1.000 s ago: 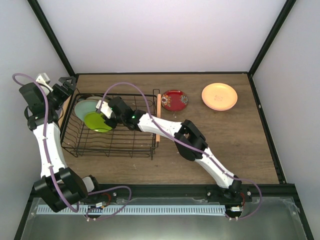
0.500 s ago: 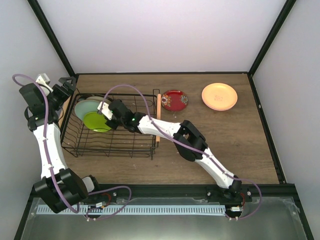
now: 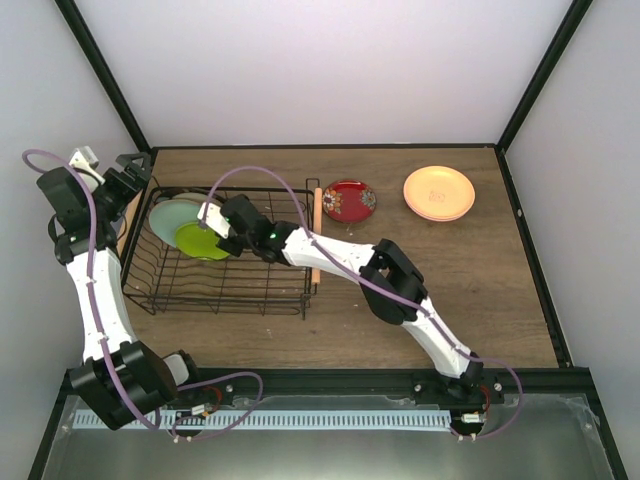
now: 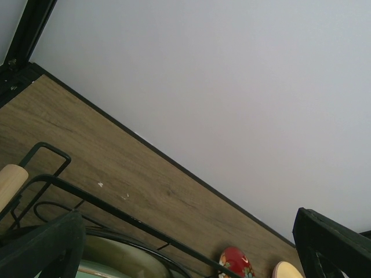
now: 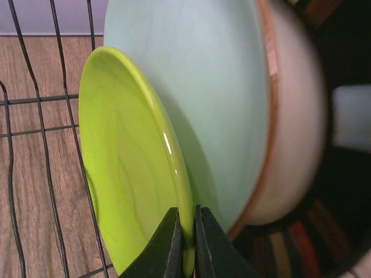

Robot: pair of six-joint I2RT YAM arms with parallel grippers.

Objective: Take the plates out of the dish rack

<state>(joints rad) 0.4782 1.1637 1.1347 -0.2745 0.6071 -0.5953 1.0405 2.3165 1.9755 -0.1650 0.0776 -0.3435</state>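
Top view: the right gripper (image 3: 218, 238) clamps the lime green plate (image 3: 197, 241) inside the dish rack (image 3: 230, 303). Left wrist: the left gripper (image 4: 188, 234) gapes wide, holding nothing. Right wrist: pinched only at its rim, the plate could slip free, or drag the pale mint plate (image 5: 197, 87) just behind it.

The bottom edge of the left wrist view cuts off the dark red plate (image 4: 235, 268) and the yellow-orange plate (image 4: 288, 271) at lower right.
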